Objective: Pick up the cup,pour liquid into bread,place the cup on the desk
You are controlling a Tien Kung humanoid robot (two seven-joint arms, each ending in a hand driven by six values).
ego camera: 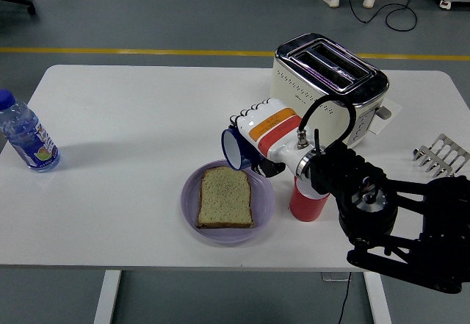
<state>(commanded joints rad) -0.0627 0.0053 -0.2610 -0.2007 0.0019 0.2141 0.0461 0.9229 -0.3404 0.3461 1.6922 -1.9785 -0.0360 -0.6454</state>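
Observation:
A slice of bread [225, 198] lies on a purple plate [191, 210] near the table's front edge. My right hand [258, 137], white with an orange band, is shut on a dark blue cup [236, 150]. It holds the cup tipped on its side, mouth facing left, just above the plate's upper right rim. The black right arm [367, 206] comes in from the lower right. No liquid is visible. The left arm is out of view.
A red mug [307, 203] stands right of the plate, partly behind my arm. A cream toaster [327, 92] stands behind it. A water bottle [26, 137] is at the left edge, a metal rack [441, 155] at the right edge.

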